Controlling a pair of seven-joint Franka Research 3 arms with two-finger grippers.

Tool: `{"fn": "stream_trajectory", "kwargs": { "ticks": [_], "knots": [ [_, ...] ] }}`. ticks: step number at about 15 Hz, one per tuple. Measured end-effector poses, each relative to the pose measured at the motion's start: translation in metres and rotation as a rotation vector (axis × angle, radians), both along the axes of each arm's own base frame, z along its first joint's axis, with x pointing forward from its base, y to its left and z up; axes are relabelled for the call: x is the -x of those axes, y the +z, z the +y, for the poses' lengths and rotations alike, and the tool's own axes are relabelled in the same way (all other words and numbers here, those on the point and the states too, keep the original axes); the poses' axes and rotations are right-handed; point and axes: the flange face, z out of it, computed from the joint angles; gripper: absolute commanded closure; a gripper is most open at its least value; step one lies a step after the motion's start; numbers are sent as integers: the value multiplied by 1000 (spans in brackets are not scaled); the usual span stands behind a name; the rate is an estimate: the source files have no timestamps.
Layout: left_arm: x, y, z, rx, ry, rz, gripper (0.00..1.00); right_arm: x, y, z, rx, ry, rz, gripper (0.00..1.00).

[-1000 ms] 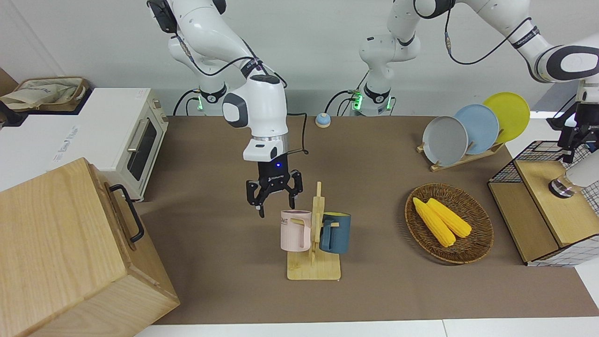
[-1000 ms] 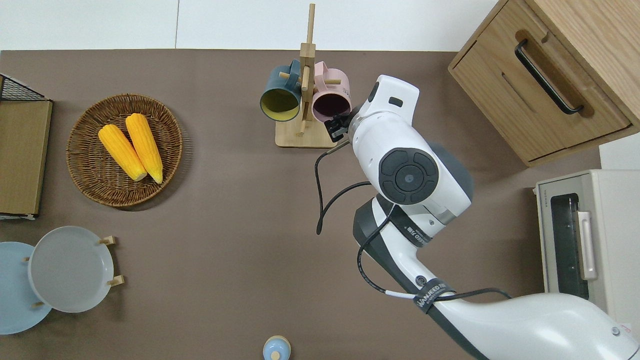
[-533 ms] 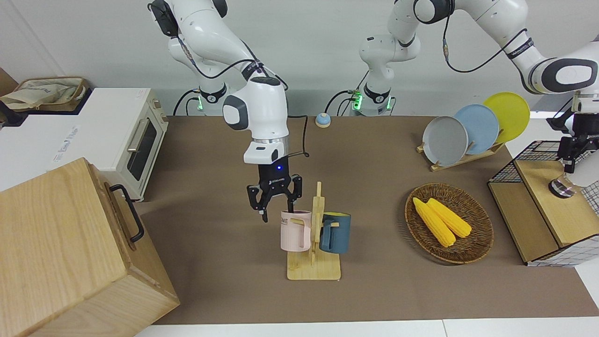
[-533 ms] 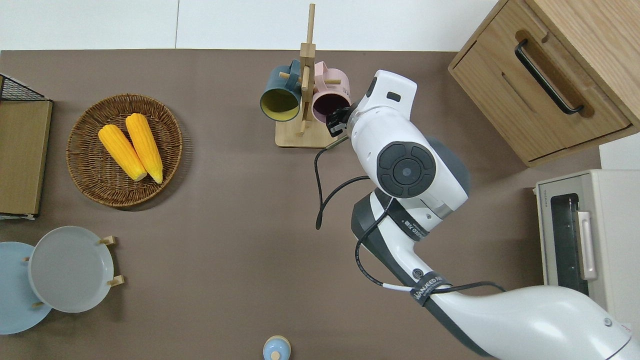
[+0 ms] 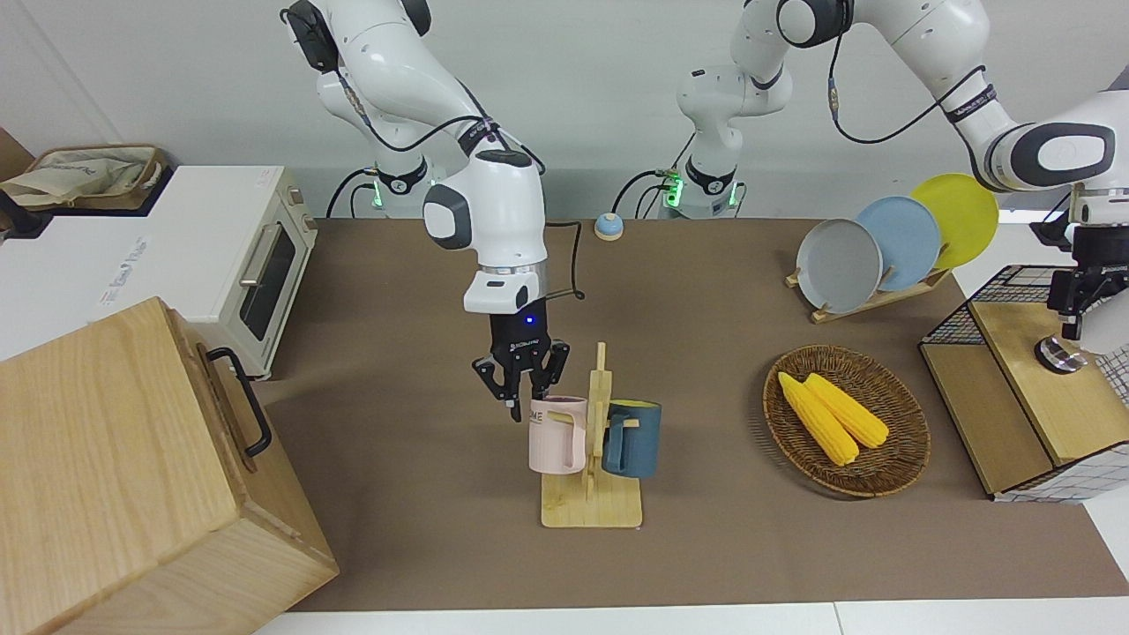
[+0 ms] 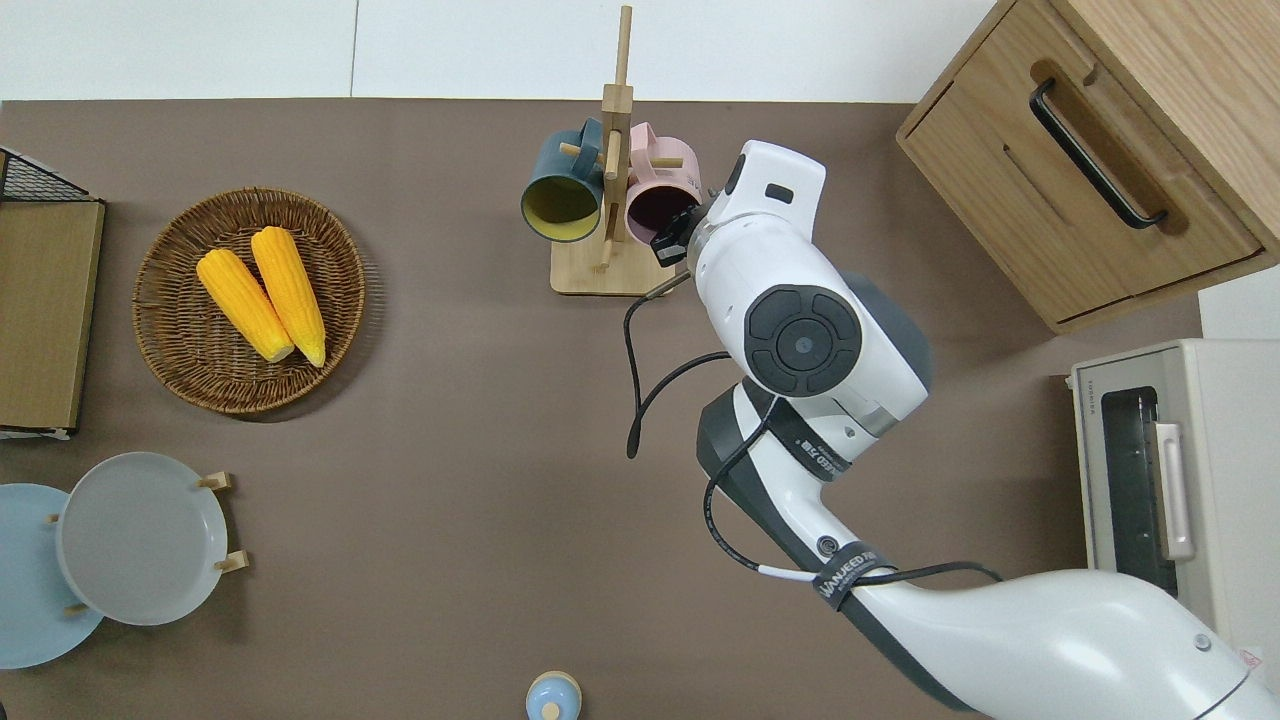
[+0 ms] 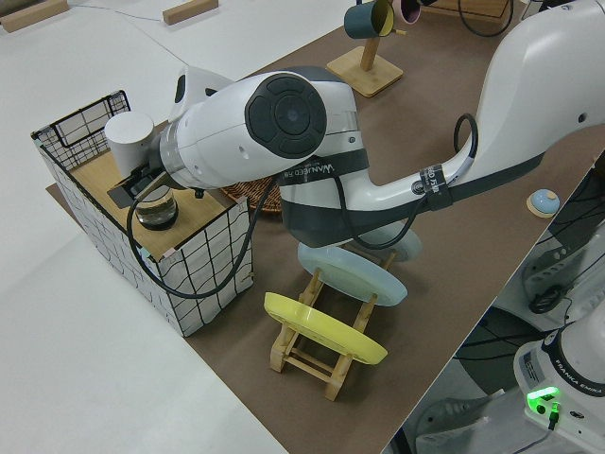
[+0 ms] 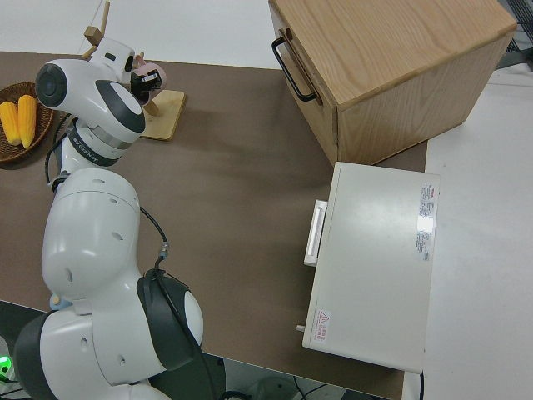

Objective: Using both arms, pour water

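Right gripper (image 5: 523, 401) descended, jaws straddling pink mug (image 5: 557, 434) rim (closing).

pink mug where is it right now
The pink mug hangs on the wooden mug rack, beside the blue mug, on the side toward the right arm's end of the table, with the right gripper at its rim.
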Motion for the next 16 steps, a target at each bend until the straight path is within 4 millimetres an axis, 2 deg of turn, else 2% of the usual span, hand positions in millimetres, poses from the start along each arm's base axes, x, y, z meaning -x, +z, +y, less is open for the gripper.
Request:
{"fn": "stream_trajectory", "kwargs": {
  "ticks": [2,3,4,6,8,9,10,16],
  "knots": [
    [0,0,0,0,1,0,50,0,0,0,2,3,-1,908],
    [0,0,0,0,1,-1,142,-1,0,0,3,5,-2,933],
    [0,0,0,0,2,-1,265,-1,1,0,4,7,-4,977],
    [0,0,1,1,3,-3,583,-2,3,-1,6,14,-12,1000],
    [1,1,2,0,6,-5,828,-4,5,-3,10,16,-18,1000],
    [2,1,3,0,9,-6,908,-5,5,-4,12,18,-19,1000],
    [2,1,3,1,9,-6,948,-5,5,-3,13,20,-20,1000],
    [2,1,3,2,11,-7,976,-8,6,-9,29,36,-25,1000]
  ]
}}
